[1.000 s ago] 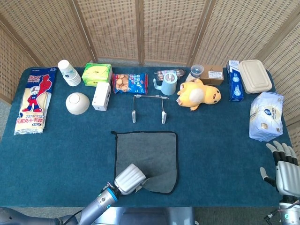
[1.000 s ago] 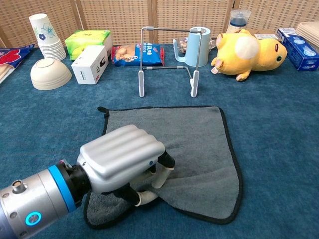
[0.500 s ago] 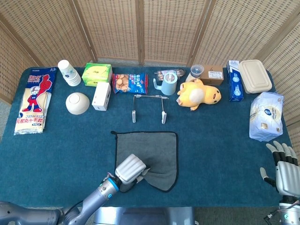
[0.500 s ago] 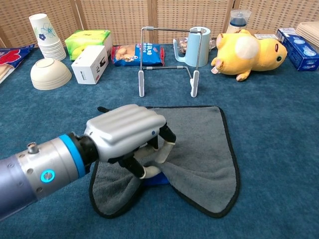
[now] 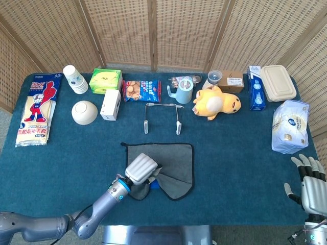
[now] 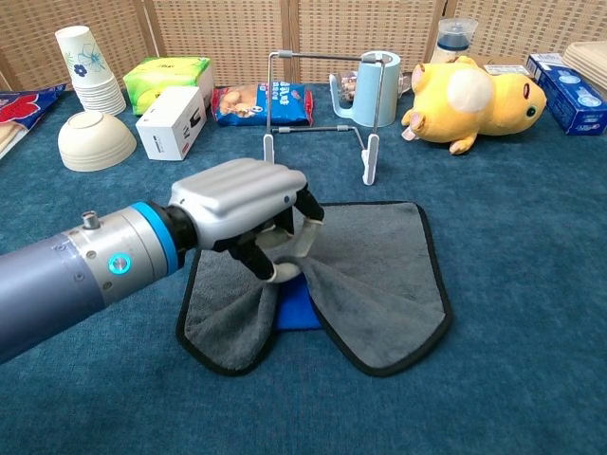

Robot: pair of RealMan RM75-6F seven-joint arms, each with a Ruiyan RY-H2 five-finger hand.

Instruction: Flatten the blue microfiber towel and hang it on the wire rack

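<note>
The towel (image 5: 178,162) (image 6: 379,270) lies on the blue table in front of the wire rack (image 5: 162,116) (image 6: 322,109). Its top face looks grey with a black hem, and a blue underside (image 6: 296,308) shows where it is lifted. My left hand (image 5: 141,170) (image 6: 245,204) grips the towel's near edge, bunched up over the towel's left half. The cloth hangs in folds from the fingers. The rack stands upright and bare, a short way beyond the towel. My right hand (image 5: 309,182) hovers over the table's near right corner, fingers apart, holding nothing.
Behind the rack stand a light blue mug (image 5: 182,93) and a snack bag (image 5: 141,90). A yellow plush (image 5: 215,103) lies to its right, a white box (image 5: 110,104) and bowl (image 5: 84,112) to its left. A tissue pack (image 5: 290,126) sits far right.
My left hand has moved from the table's front edge toward the rack, lifting the towel's near edge with it. The towel has folded over itself and its blue underside now shows. The right hand stayed still.
</note>
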